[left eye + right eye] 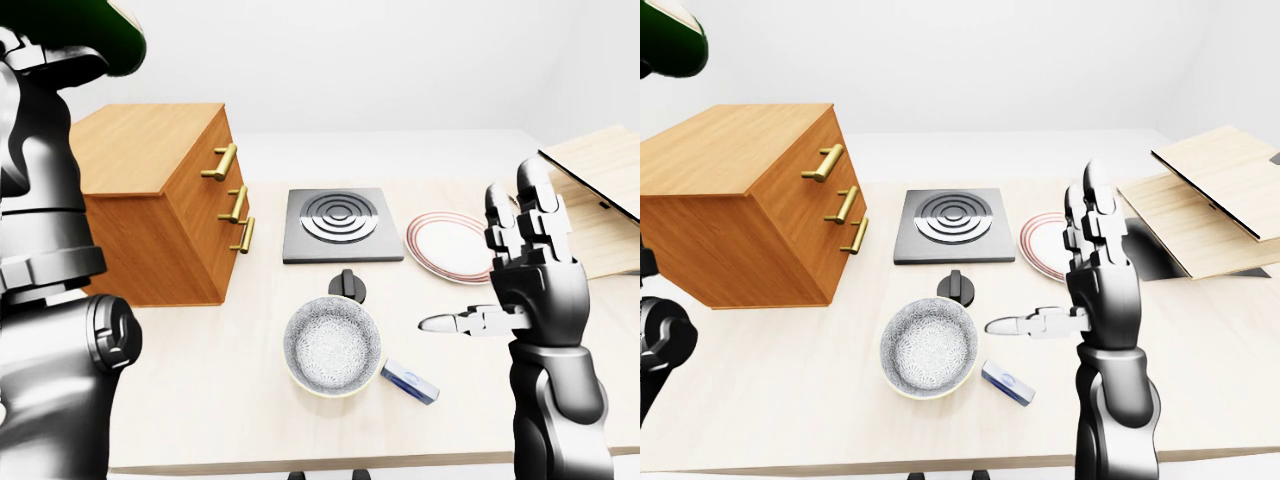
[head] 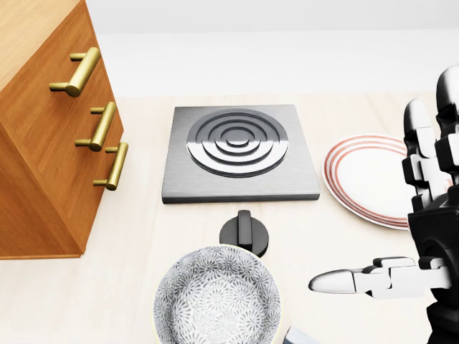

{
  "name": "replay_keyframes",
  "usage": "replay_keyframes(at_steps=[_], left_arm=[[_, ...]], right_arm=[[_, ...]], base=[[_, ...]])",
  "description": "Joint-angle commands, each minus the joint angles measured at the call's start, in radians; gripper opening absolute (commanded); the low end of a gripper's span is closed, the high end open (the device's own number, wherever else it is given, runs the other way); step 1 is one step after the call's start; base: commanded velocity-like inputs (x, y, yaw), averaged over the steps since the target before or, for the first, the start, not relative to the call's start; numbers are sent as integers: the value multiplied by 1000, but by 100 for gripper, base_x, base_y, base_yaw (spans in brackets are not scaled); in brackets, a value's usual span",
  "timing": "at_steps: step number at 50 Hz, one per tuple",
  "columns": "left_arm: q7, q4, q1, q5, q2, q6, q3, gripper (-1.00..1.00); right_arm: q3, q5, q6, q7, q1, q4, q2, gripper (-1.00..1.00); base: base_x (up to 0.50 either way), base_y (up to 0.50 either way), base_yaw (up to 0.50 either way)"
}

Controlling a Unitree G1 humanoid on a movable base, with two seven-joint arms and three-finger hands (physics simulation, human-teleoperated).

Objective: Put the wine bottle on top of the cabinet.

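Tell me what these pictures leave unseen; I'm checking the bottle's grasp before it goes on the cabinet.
- Green wine bottle: only its base shows in the left-eye view's top left corner; the frame edge cuts off the rest.
- Left hand: only partly visible under the bottle, so its grip cannot be judged.
- Brown wooden cabinet: its left end is cut off in the right-eye view.
- Small blue and white object beside the patterned grey bowl: too small to identify.
- Head view: no bottle at all.
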Motion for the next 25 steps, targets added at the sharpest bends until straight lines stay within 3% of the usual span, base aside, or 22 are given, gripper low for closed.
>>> replay_keyframes(at_steps=[1, 10, 25], left_arm=[[-37, 503, -173, 77, 83, 0, -3, -100], [-5, 700, -158, 156, 81, 0, 1, -100], [36, 771, -90, 206, 63, 0, 19, -100]], right_arm=[[-28, 11, 0, 22, 51, 42, 11, 100], [-56, 18, 0, 43, 109, 54, 32, 100], [-62, 7, 0, 63, 137, 126, 45, 100]], base=[[0, 0, 0], [0, 0, 0], [0, 0, 0]])
